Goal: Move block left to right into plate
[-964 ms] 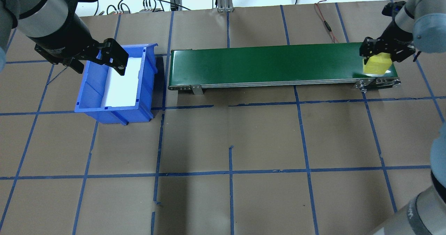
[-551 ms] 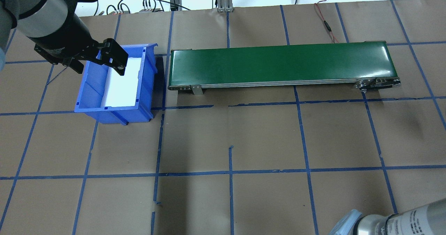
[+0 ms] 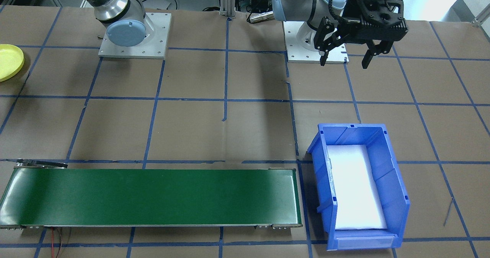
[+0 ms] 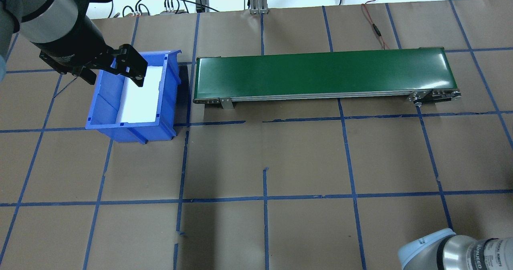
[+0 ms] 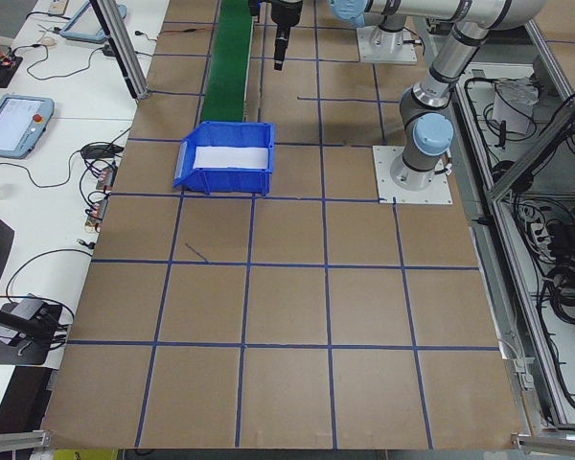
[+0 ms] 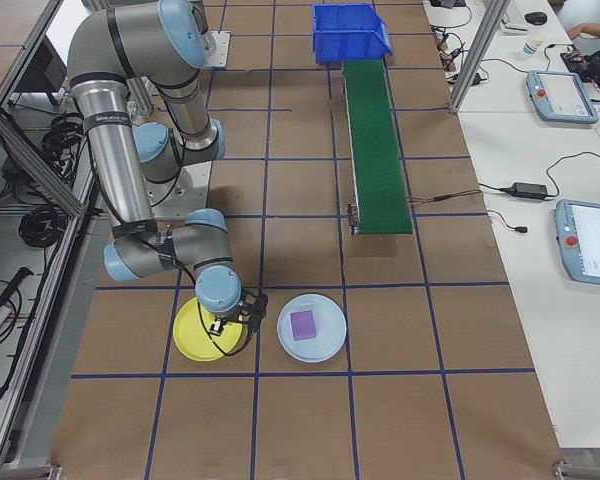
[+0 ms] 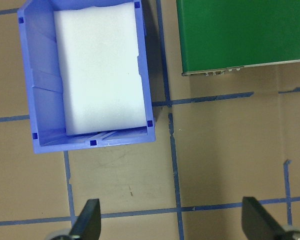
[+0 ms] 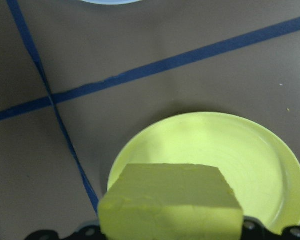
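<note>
A yellow block (image 8: 170, 200) fills the bottom of the right wrist view, with my right gripper (image 8: 170, 234) shut on it. The yellow plate (image 8: 250, 160) lies just below and beyond the block. In the exterior right view the right gripper (image 6: 235, 322) hangs low over the inner edge of the plate (image 6: 192, 338); the block itself is not distinguishable there. The plate (image 3: 9, 61) also shows at the front-facing view's left edge. My left gripper (image 4: 114, 77) is open and empty, hovering near the blue bin (image 4: 136, 131). In the front-facing view the left gripper (image 3: 344, 62) is raised.
A long green conveyor belt (image 4: 320, 73) lies across the far half of the table, beside the blue bin with its white foam liner (image 7: 97, 70). A pale blue plate (image 6: 325, 350) carrying a purple block (image 6: 303, 324) sits right beside the yellow plate.
My right gripper lifted the yellow block off the conveyor's right end and left the overhead view; only the arm's elbow shows at lower right. The left arm has not moved.
</note>
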